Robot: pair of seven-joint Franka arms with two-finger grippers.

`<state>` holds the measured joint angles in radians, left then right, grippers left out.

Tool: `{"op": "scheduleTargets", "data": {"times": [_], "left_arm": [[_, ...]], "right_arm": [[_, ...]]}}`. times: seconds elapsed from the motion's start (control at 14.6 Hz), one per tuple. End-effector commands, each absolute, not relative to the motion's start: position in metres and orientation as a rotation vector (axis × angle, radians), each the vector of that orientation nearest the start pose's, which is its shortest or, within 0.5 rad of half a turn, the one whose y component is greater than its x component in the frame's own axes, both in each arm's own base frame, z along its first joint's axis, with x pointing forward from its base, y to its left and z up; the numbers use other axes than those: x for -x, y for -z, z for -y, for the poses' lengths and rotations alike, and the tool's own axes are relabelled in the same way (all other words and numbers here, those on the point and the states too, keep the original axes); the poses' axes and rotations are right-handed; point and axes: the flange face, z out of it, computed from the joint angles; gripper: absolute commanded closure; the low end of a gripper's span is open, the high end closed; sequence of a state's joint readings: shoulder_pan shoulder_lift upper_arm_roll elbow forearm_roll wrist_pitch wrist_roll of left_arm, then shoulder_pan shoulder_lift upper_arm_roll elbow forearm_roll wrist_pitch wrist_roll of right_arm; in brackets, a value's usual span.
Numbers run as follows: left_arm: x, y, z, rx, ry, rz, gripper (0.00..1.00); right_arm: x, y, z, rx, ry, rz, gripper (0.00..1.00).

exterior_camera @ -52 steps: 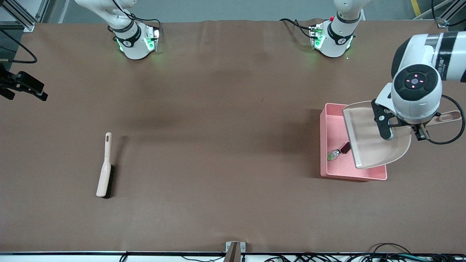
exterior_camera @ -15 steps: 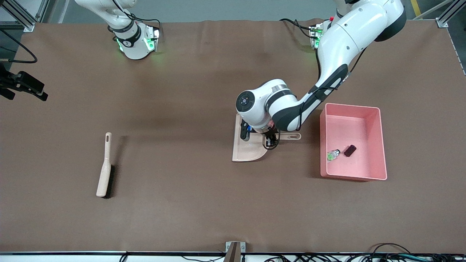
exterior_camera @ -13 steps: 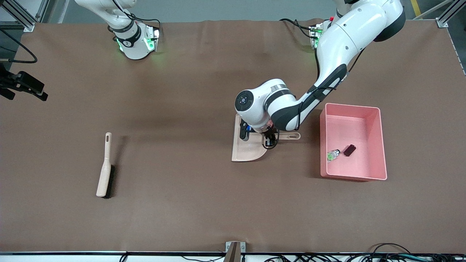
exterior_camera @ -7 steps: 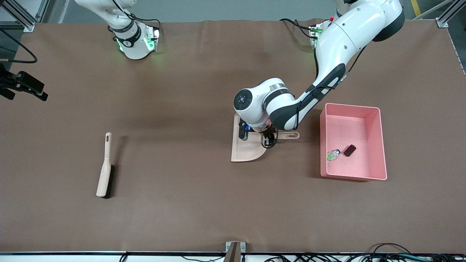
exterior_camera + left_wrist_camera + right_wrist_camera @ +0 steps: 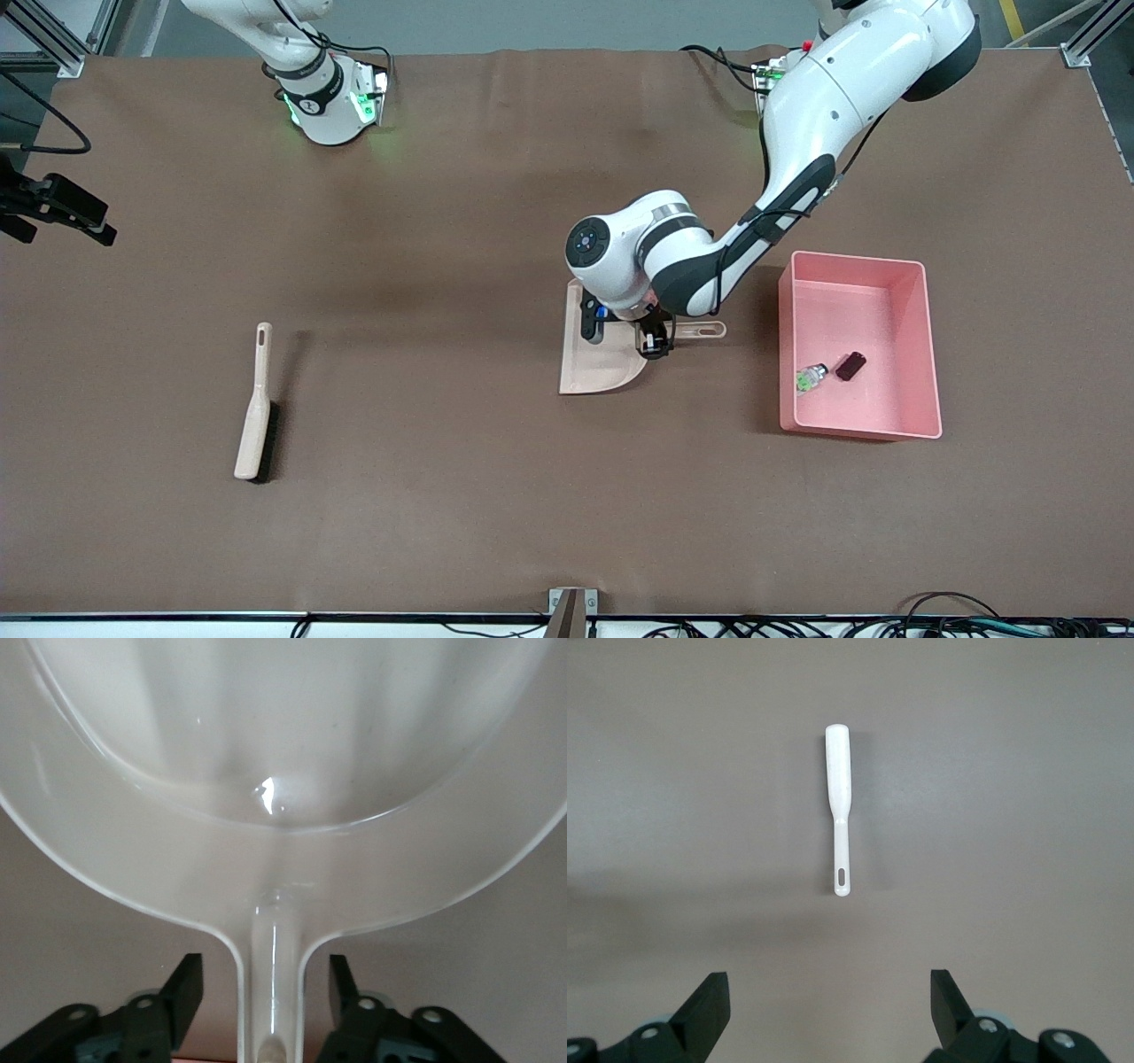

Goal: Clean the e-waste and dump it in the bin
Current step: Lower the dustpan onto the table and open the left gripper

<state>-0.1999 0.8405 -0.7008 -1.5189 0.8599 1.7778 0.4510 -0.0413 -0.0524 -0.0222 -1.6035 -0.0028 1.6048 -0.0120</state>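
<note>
Both pieces of e-waste lie in the pink bin [image 5: 877, 301] toward the left arm's end of the table: a white component with a green tip [image 5: 810, 377] and, beside it, a dark maroon block [image 5: 850, 366]. The beige dustpan [image 5: 595, 368] lies flat on the table beside the bin. My left gripper [image 5: 656, 341] is low over its handle [image 5: 700, 330]. In the left wrist view the left gripper [image 5: 266, 974] is open, a finger on each side of the handle [image 5: 271, 992] with a gap on both. My right gripper [image 5: 830, 992] hangs open and holds nothing, high over the table.
A beige brush [image 5: 254, 412] with dark bristles lies on the brown table toward the right arm's end; the brush [image 5: 839, 806] also shows in the right wrist view. The left arm's forearm stretches over the table between its base and the dustpan.
The left arm carried the dustpan from above the bin down onto the table. In the last half second its fingers have parted off the handle. The right arm has not moved.
</note>
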Motion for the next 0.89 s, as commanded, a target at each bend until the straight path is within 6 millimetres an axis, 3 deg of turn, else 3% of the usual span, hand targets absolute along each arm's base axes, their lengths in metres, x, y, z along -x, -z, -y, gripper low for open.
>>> {"op": "scheduleTargets", "data": {"times": [0.0, 0.34, 0.55, 0.62, 0.82], "left_arm": [[-0.523, -0.225, 0.434, 1.929, -0.351, -1.985, 0.0], [-0.531, -0.243, 0.42, 2.054, -0.4, -1.921, 0.0], [-0.551, -0.275, 0.409, 2.125, -0.461, -1.832, 0.0], [-0.557, -0.288, 0.404, 2.137, -0.474, -1.8, 0.0], [-0.582, -0.354, 0.369, 2.253, -0.462, -1.634, 0.0]], "right_arm": [[-0.541, -0.643, 0.033, 3.126, 0.092, -0.091, 0.0], [-0.541, -0.643, 0.033, 3.126, 0.092, -0.089, 0.0], [-0.54, -0.644, 0.033, 3.127, 0.094, -0.091, 0.0], [-0.54, -0.644, 0.033, 3.127, 0.094, -0.091, 0.0], [-0.54, -0.644, 0.032, 3.127, 0.094, -0.087, 0.0]]}}
